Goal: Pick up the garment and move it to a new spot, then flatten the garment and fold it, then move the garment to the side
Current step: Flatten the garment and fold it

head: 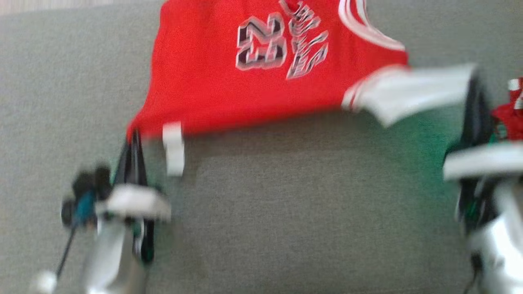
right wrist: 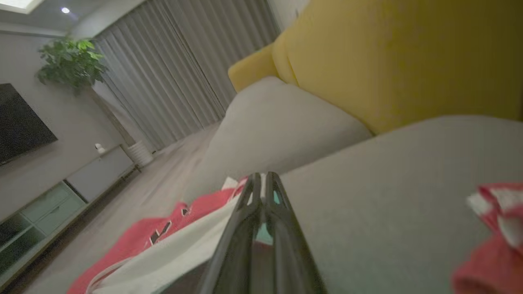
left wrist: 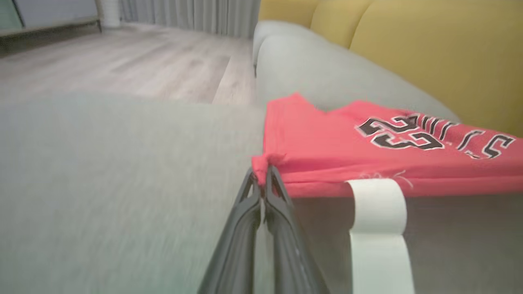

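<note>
The garment [head: 212, 73] is a red jersey with white sleeves, the number 23 and white trim. It is stretched out just above the grey sofa seat [head: 286, 204]. My left gripper [head: 132, 136] is shut on its lower hem corner; the left wrist view shows that corner bunched at the fingertips [left wrist: 263, 169], with the garment [left wrist: 327, 139] spreading right. A white label [left wrist: 378, 212] hangs from the hem. My right gripper [head: 473, 81] is shut on the pale shoulder end of the garment. In the right wrist view the cloth [right wrist: 139, 237] trails down left from the closed fingers [right wrist: 261, 177].
A second crumpled red and white cloth [head: 510, 110] lies on the seat beside my right arm. Yellow back cushions [left wrist: 429, 49] line the far side of the sofa. Wooden floor [left wrist: 122, 69], a low cabinet [right wrist: 61, 192] and curtains lie beyond the seat's end.
</note>
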Available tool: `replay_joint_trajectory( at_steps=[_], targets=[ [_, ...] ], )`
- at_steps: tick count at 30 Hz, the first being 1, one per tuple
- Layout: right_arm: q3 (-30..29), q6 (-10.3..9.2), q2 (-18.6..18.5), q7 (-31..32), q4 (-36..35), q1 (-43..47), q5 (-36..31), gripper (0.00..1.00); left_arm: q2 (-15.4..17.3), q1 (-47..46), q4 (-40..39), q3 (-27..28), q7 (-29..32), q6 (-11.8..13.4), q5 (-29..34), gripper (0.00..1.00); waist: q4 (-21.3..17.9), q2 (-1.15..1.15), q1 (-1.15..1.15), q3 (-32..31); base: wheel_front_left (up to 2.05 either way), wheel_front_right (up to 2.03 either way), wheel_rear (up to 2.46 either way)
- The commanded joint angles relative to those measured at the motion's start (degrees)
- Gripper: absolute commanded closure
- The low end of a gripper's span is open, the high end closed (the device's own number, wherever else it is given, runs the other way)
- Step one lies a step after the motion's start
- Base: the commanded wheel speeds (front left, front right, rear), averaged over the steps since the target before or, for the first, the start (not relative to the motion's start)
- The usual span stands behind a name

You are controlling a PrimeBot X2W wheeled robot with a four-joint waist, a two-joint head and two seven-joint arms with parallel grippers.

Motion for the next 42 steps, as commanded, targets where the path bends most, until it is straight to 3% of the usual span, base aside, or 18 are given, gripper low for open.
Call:
replay_joint_trajectory(
  at_steps=[1,11,25,34,42],
  targets=[
    [0.8,-0.04,-0.2,-0.2,-2.9,2.1,0.9,1.00,1.5,1.5,-1.7,3.7,-0.3,0.0,-0.5,1.00,-0.8,0.00,0.01,-0.9,0.00,0.00,0.00],
    [5.7,-0.04,1.5,-0.2,-2.3,18.8,3.1,1.00,-0.5,17.6,-4.4,6.8,-0.3,-1.4,0.1,1.00,-2.4,0.00,0.01,-8.2,0.00,0.00,0.00],
    [8.2,-0.04,-0.9,-0.2,-2.7,33.2,3.2,1.00,-0.5,31.4,-9.9,1.8,-0.3,-0.7,-2.5,1.00,-0.4,0.00,0.01,-14.7,0.00,0.00,0.00],
    [5.9,-0.04,0.4,-0.2,-6.8,26.9,2.3,1.00,-0.5,26.0,-13.2,0.7,-0.3,-0.5,-1.8,1.00,0.0,0.00,0.01,-11.1,0.00,0.00,0.00],
    [4.6,-0.04,3.5,1.7,0.4,12.7,-0.9,1.00,-0.5,14.5,-6.8,-3.0,-0.3,1.5,-2.6,1.00,1.0,0.00,0.01,-5.9,0.00,0.00,0.00]
  ],
)
